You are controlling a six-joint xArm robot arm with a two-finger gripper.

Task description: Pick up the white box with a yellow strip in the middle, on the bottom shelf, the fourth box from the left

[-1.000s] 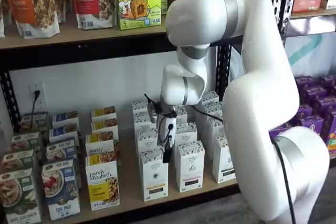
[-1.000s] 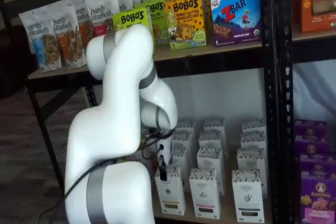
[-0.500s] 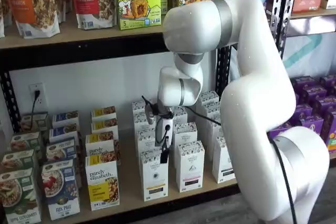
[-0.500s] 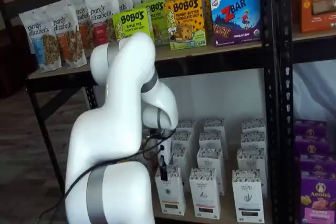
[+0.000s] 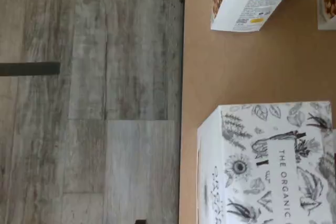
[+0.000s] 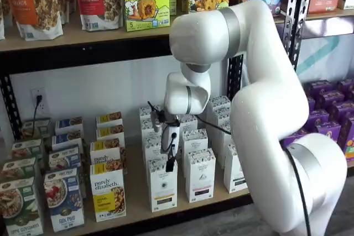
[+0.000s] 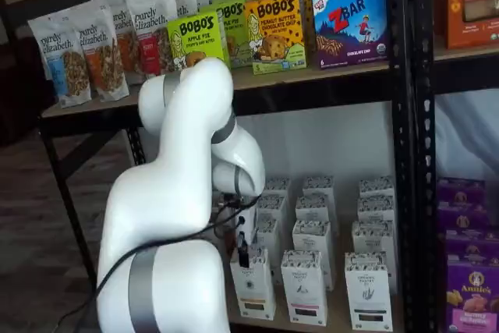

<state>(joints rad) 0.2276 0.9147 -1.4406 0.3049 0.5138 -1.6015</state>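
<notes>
My arm (image 6: 265, 109) is glossy white all over, built of fat rounded links with smooth domed ends. Grey bands ring it at the joints: one on the upper link, one on the thick lower link, thinner ones on the small wrist segments; both shelf views show them (image 7: 144, 290). A black cable (image 6: 298, 186) runs down the lower link, and thinner black wires loop loosely round my wrist (image 7: 226, 212). My gripper (image 6: 171, 161) has a narrow white body with black fingers at its tip, seen side-on, so the two fingers don't separate in either shelf view.
</notes>
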